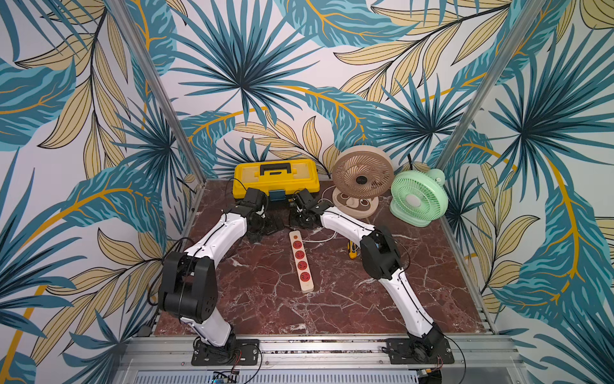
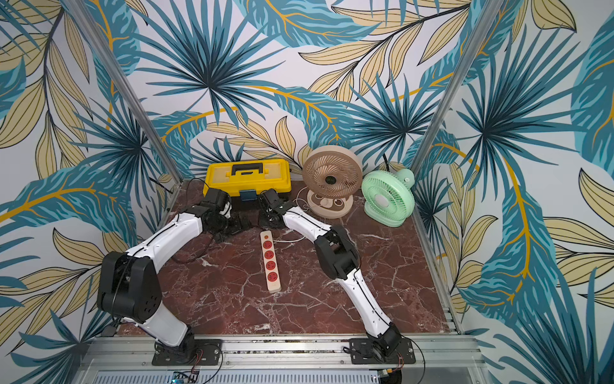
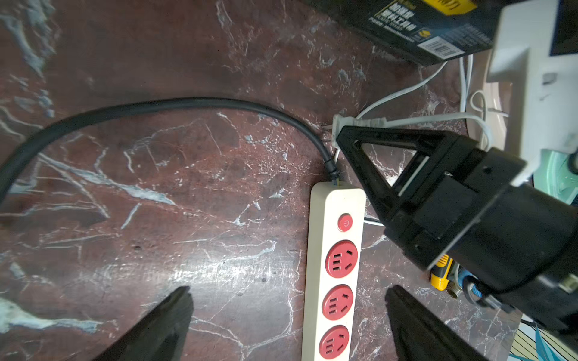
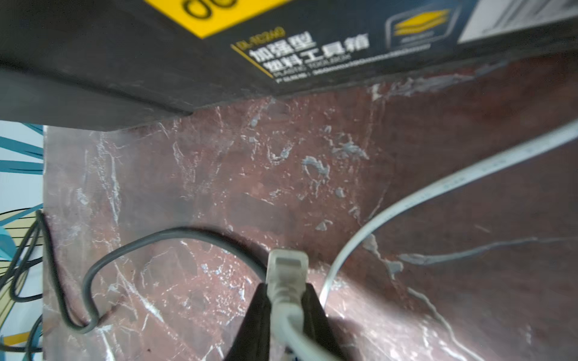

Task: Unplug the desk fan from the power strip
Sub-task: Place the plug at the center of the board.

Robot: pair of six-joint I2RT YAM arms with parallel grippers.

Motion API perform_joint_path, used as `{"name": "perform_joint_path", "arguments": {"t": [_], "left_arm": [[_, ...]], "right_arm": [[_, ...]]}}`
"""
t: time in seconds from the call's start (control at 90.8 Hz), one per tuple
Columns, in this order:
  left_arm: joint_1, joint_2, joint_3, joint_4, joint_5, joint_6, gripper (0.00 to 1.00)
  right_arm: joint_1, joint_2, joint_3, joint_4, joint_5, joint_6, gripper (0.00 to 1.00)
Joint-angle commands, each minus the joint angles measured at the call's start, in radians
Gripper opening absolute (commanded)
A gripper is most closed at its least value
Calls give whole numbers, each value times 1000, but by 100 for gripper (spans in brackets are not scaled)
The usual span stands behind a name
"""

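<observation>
The white plug (image 4: 286,272) is gripped by the right jaws, clear of the power strip (image 3: 336,203); the left jaws are spread wide apart.

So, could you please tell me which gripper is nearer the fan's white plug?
Right. The right gripper is shut on the plug, beyond the power strip's button end; the left gripper hangs open beside the strip, not touching the plug.

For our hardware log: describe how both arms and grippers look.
Both the left arm and right arm have white shells with bulky black joint housings, a thin black cable running along each shell, and black base plates bolted to a metal rail. The left gripper and right gripper are black with tapering fingers; the right's shows a hollow triangular frame.
</observation>
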Motion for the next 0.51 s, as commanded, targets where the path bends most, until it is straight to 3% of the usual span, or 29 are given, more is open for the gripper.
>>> {"name": "perform_joint_path", "arguments": {"t": [0.0,0.198,0.375,0.386,0.408,0.43,0.496], "left_arm": [[0,-67,-41,11,-71,17,100],[1,-170,-90,73,-143,7,100],[0,-265,-136,133,-235,23,100],[1,-269,-139,135,-240,25,100],[1,-276,-142,142,-249,27,100],[1,-282,-146,148,-254,31,100],[1,-299,-151,156,-290,38,100]], "right_arm": [[-14,39,19,-12,-10,-12,11],[-24,37,17,-63,4,-78,58],[-24,-44,-48,-42,24,-162,76],[-24,-54,-59,-37,25,-166,78],[-24,-70,-72,-25,26,-180,92],[-24,-92,-97,-14,29,-190,97],[-23,-160,-165,25,47,-226,99]]}}
